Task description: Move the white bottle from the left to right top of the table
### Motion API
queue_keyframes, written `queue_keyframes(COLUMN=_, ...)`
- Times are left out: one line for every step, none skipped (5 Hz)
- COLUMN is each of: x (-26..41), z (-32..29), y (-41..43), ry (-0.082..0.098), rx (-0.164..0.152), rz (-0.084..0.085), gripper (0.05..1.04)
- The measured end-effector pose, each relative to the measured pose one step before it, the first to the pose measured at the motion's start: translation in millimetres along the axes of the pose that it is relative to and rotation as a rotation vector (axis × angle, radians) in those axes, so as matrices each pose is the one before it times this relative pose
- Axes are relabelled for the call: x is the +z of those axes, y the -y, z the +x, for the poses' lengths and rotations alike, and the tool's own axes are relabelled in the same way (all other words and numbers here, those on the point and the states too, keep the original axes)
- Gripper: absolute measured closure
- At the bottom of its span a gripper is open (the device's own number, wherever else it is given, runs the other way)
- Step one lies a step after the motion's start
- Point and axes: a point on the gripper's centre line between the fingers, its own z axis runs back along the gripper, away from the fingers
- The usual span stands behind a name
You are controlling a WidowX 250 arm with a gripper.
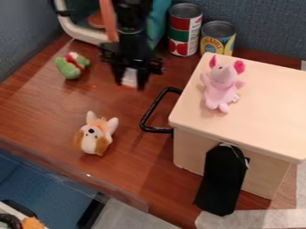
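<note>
The black gripper [130,79] hangs over the upper left part of the brown table, left of the black handle and above the dog toy. A small white object, which looks like the white bottle [129,77], is between its two fingers, and the gripper is shut on it. The gripper's body hides the upper part of the bottle. Whether the bottle's lower end touches the table, I cannot tell.
A wooden box [269,98] with a pink plush toy [222,87] on top takes up the right. Two cans [185,33] stand behind. A green plush [71,66] and a dog plush [95,135] lie left; a black handle [153,108] juts beside the box.
</note>
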Motion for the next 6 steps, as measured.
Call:
queue_keyframes(x=-16.45, z=5.85, y=6.23, ry=-0.0203, rx=-0.0104, rz=0.0055, gripper=0.562)
queue_keyframes(x=-17.32, z=-2.26, y=-1.11, ry=-0.0223, rx=-0.0172, rz=-0.0103, gripper=0.562)
queue_keyframes(x=-3.74, z=2.43, y=-12.32, ry=0.0071, rx=0.0261, rz=-0.0334, gripper=0.499)
queue_keyframes(x=-0.67, z=-8.05, y=-1.97, ry=-0.0193, rx=-0.0172, rz=-0.0159, gripper=0.194)
queue_keyframes(x=38.95, z=-3.23, y=-0.07, ry=0.0874, rx=0.0010, rz=-0.0043, gripper=0.073)
queue_keyframes(x=31.06, z=-7.01, y=-5.20, ry=0.0515, rx=0.0156, rz=-0.0033, gripper=0.077)
